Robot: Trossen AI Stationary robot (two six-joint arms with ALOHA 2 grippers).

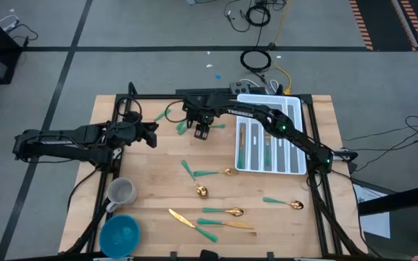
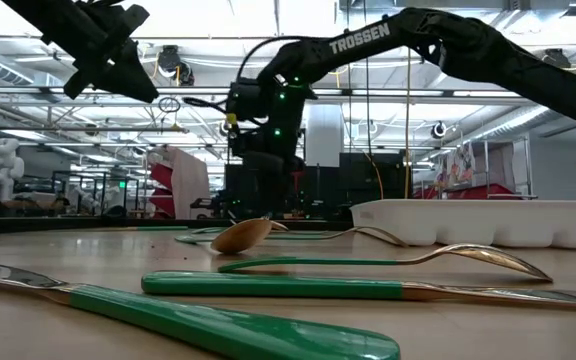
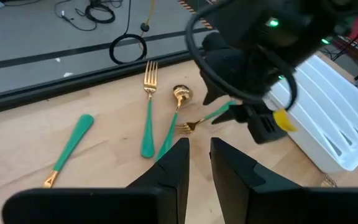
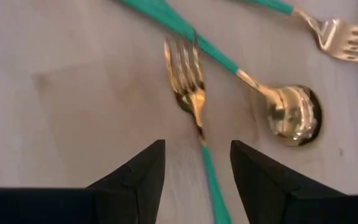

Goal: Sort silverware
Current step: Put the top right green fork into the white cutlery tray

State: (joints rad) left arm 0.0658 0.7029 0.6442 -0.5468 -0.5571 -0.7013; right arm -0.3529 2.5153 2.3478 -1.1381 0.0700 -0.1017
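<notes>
Illumination is even and bright, supplied by overhead ceiling fixtures (image 2: 183, 30) visible in the low view. Shadows on the wooden table (image 1: 158, 181) are soft and short. In the low view the nearest green handle (image 2: 218, 325), toward 6 o'clock, is out of focus; the background room is sharper. The right wrist view shows motion blur on the fork (image 4: 188, 78) and glare on the spoon bowl (image 4: 294, 115). Gold heads reflect specular highlights. The white tray (image 1: 267, 141) appears near overexposure in the high view.
</notes>
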